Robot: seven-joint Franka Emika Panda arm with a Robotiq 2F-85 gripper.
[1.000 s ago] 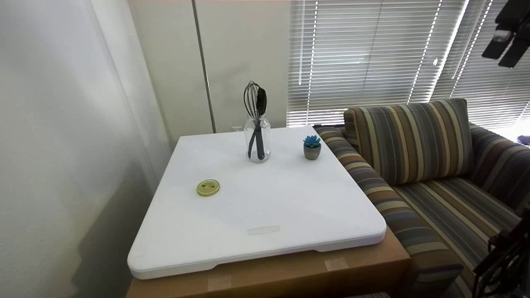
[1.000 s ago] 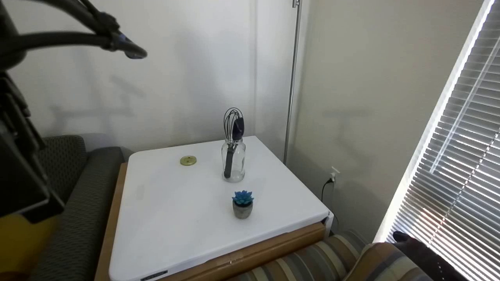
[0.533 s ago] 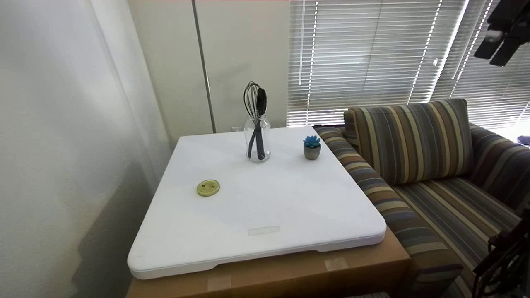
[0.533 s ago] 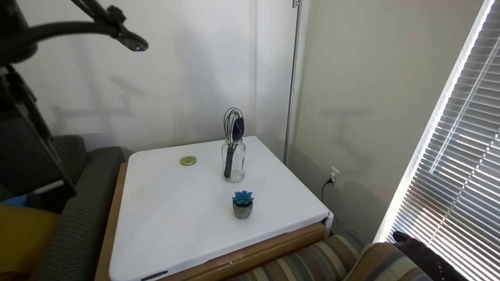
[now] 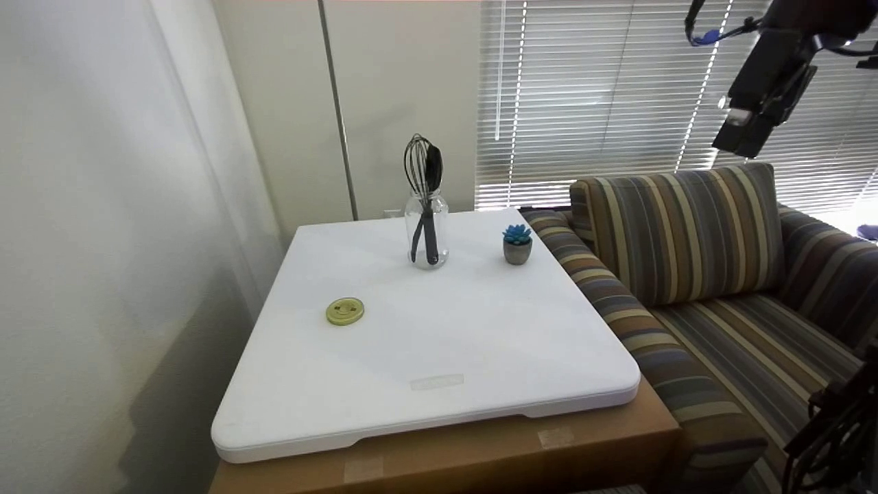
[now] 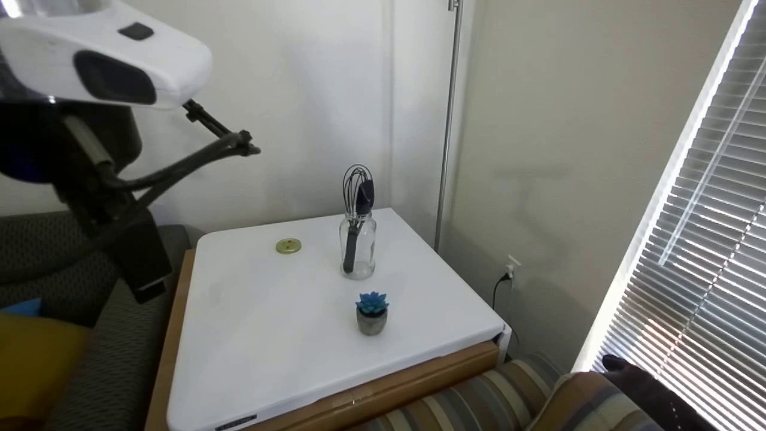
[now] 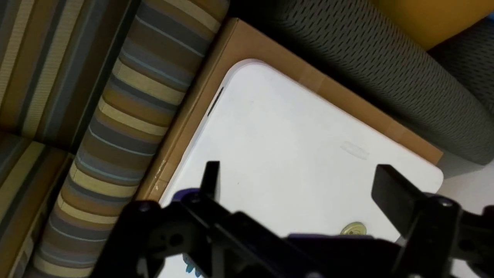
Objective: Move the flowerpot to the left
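Observation:
The flowerpot, a small grey pot with a blue succulent top, stands upright on the white table in both exterior views (image 5: pixel 516 252) (image 6: pixel 371 323). Only some blue leaves of it show at the bottom of the wrist view (image 7: pixel 189 266), the rest hidden behind the gripper. My gripper (image 7: pixel 298 166) is open, with nothing between its fingers. It hangs high, apart from the pot. In an exterior view it is at the upper right (image 5: pixel 737 140), beyond the table's edge; it also shows at the left in an exterior view (image 6: pixel 149 290).
A glass jar (image 5: pixel 442 237) holding a dark whisk (image 5: pixel 416 161) and another utensil stands near the pot. A flat yellow-green disc (image 5: pixel 344 311) lies on the white table (image 5: pixel 439 336). A striped armchair (image 5: pixel 679 233) adjoins one table edge, and a grey sofa (image 7: pixel 386 65) another.
The arm and gripper have come further into both exterior views, leftward and lower in one, rightward in the other. The flowerpot, jar and disc have not moved.

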